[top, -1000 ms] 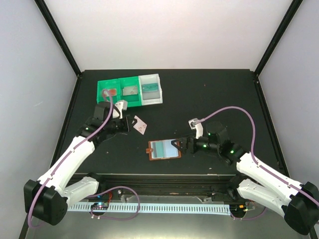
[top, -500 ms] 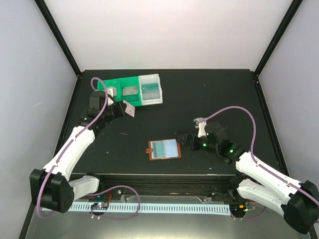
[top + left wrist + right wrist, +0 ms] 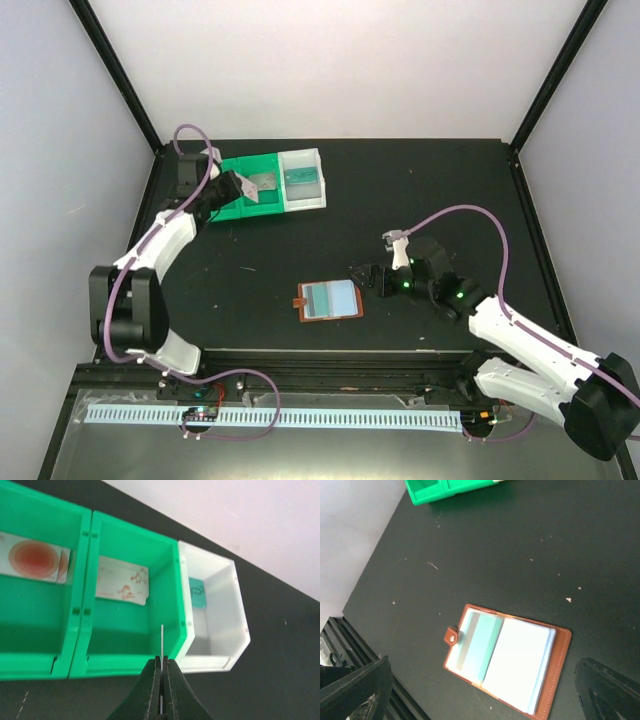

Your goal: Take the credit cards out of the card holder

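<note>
Left hand [image 3: 161,663] is pinched fully shut on a thin pale credit card [image 3: 162,639], seen edge-on and sticking straight out of the fingertips. The card lines up with the middle compartment of the green plastic bin [image 3: 125,663], close to the wall beside the white plastic bin [image 3: 220,605]. That compartment already holds a whitish flower-printed card [image 3: 122,582]. A red-disc card [image 3: 35,560] sits in the left compartment and a teal card [image 3: 196,592] in the white bin. The left arm is stretched to the far-left corner of the black counter [image 3: 430,190], well apart from the small flat brown leather-like card holder [image 3: 328,299]. The card holder lies open and flat, mid-counter toward the near edge. Its long axis runs left-right in the overhead view, with the tab on the left end. A light blue card [image 3: 481,647] and a whitish plain card [image 3: 517,667] show in its pockets. Right hand [image 3: 362,281] is the nearer one, just beside the holder's right end, jaws spread wide and holding nothing, with the arm reaching low and leftward. My read: the left's release depends on the card clearing that dividing wall, and the next pull suits the right hand.
</note>
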`<state>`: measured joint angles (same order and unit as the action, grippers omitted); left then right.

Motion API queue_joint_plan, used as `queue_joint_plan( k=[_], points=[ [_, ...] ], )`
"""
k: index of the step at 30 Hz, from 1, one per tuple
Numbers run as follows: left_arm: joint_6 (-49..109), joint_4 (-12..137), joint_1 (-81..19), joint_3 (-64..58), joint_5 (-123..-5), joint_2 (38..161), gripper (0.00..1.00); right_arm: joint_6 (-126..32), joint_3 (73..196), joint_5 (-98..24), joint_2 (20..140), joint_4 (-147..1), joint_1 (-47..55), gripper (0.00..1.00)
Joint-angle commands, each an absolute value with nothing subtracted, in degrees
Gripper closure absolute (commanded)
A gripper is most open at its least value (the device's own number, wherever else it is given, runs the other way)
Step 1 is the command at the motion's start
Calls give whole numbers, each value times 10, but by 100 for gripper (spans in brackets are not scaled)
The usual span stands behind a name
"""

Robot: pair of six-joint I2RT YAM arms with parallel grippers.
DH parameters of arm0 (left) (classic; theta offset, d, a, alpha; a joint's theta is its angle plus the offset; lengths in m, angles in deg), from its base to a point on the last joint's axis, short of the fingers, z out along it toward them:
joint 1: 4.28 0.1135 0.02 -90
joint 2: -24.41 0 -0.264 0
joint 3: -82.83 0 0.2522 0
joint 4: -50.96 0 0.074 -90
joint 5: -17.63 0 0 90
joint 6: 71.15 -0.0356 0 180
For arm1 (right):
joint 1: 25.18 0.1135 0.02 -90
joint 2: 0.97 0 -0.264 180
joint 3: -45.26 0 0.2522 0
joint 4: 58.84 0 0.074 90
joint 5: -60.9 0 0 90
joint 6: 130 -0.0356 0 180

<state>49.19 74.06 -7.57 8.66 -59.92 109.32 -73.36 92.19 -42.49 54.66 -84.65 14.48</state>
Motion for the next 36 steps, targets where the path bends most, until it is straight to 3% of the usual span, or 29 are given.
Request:
queue_joint_plan(
  k=[1,13,36],
  points=[
    [503,687,-72,22,-576,1151,98,-704,954,-435,547,-859,142,0],
    [515,630,-72,-72,-601,1297,98,-703,974,-434,574,-862,142,0],
    [470,695,-73,-206,-637,1450,98,-701,1005,-445,649,-856,142,0]
  ],
)
